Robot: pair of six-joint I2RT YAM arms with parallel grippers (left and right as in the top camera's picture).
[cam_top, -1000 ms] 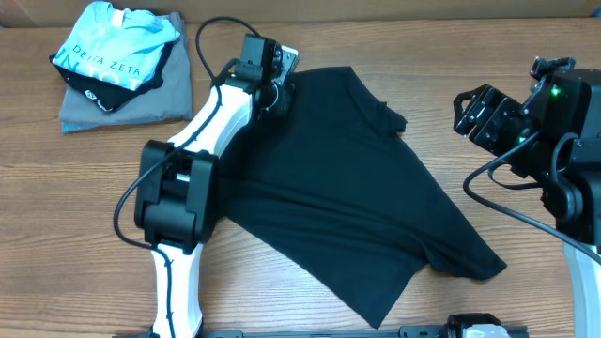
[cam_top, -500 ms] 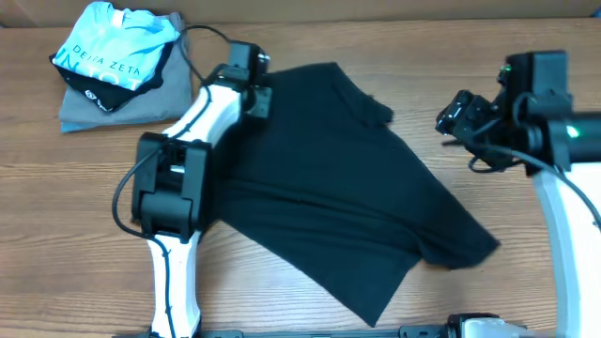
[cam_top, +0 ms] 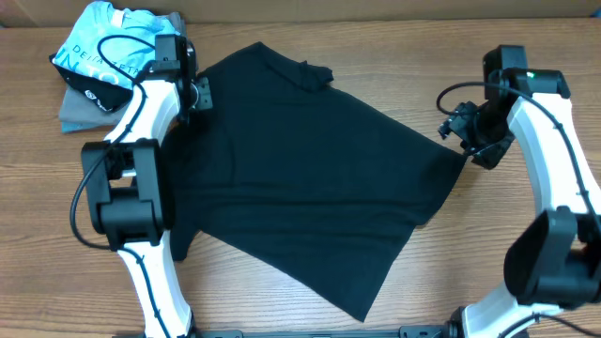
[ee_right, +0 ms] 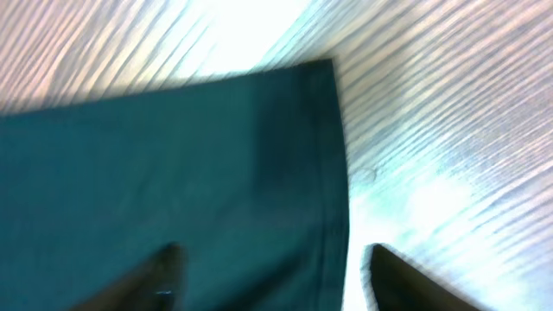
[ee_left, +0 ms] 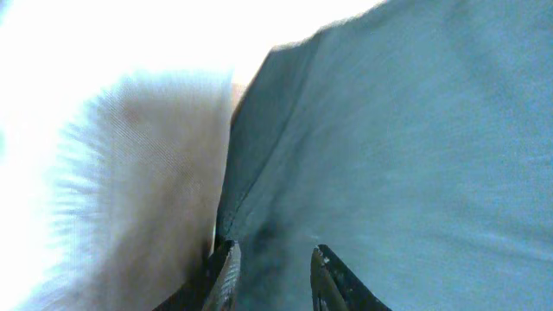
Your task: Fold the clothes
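T-shirt [cam_top: 310,188], plain black, lies spread across the middle of the desk [cam_top: 451,282]. It sits skewed: collar [cam_top: 310,73] toward about 10 o'clock, one corner pointing to about 6 o'clock, another out at 3 o'clock. Mostly flat, a few shallow wrinkles.

Left end effector [cam_top: 194,94] sits on the shirt's edge at roughly 10 o'clock. My left wrist view shows its fingers [ee_left: 226,275] partly apart with the cloth below them, so I read it as not clamped on the T-shirt. There's a pale blown-out patch beside the cloth; I can't tell what it is.

Right end effector [cam_top: 462,141] is at the shirt's 3 o'clock corner. My right wrist view is blurred, but the two fingers [ee_right: 160,276] stand wide apart, so it's gaping and holding nothing. One finger is over cloth, the other over bare wood, straddling the hem [ee_right: 335,173] near the corner. I can't tell whether the tips touch the cloth.

There's a pile at the desk's 10 o'clock corner: a light blue shirt [cam_top: 94,42] with white lettering on top of a grey shirt [cam_top: 80,115], with something dark between them. The left arm's wrist runs just beside that pile. From overhead the T-shirt looks near the pile but apart from it.
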